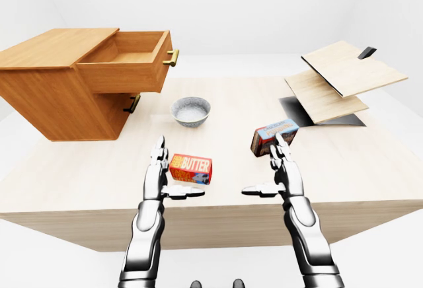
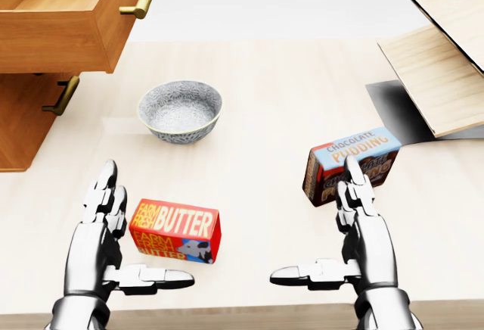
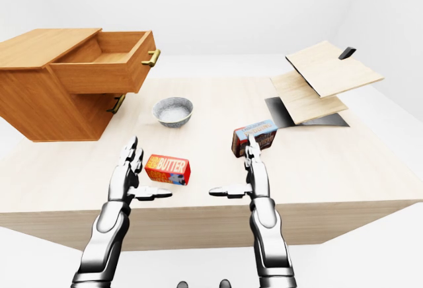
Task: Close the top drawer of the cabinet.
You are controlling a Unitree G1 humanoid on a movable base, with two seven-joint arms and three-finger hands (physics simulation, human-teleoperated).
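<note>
A wooden cabinet (image 1: 56,86) stands at the upper left of the table in the left-eye view. Its top drawer (image 1: 125,61) is pulled far out, showing an empty inside, with a brass handle (image 1: 172,57) on its face. A second handle (image 1: 133,104) marks the lower drawer, which is in. My left hand (image 1: 162,172) hovers open low over the table, well below and right of the drawer. My right hand (image 1: 281,169) is open too, fingers straight, thumb pointing inward. Neither hand touches anything.
A grey bowl (image 1: 191,111) sits below the open drawer. A red butter box (image 1: 191,168) lies beside my left hand, and a chocolate pudding box (image 1: 272,135) stands just above my right hand. Tilted wooden boards (image 1: 344,76) and a dark plate (image 1: 299,111) occupy the upper right.
</note>
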